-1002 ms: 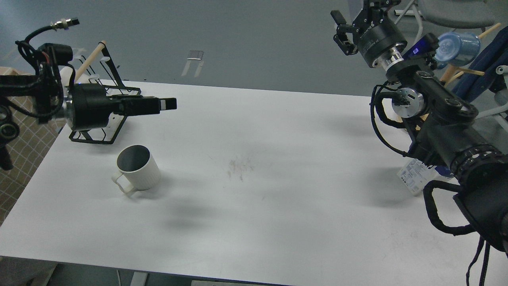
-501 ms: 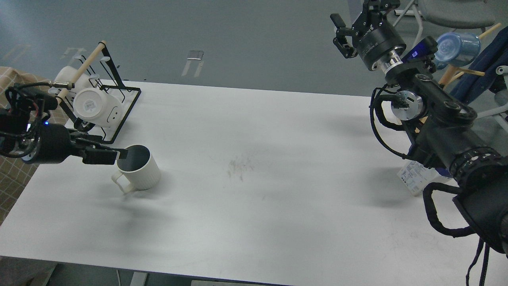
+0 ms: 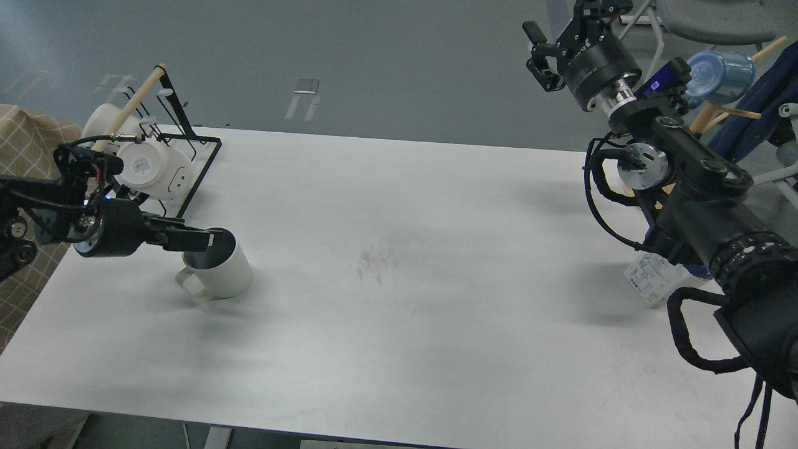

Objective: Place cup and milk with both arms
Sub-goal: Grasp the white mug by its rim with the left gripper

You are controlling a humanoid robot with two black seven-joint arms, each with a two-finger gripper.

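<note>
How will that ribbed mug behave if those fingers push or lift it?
The cup looks rigid, probably ceramic, so likely breakable. Standing upright on the table, it should slide, not roll. Its ribs may help grip; the left gripper sits at its rim.

Cup (image 3: 219,273) left on table (image 3: 436,324); rack (image 3: 181,168) behind it

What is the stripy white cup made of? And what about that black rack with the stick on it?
The cup looks like ceramic: thick walls, matte off-white ribbed outside, smooth dark grey glaze inside, though hard plastic can't be ruled out. The rack looks like thin black-painted metal wire and plate. Its stick looks like bare pale wood.
</note>
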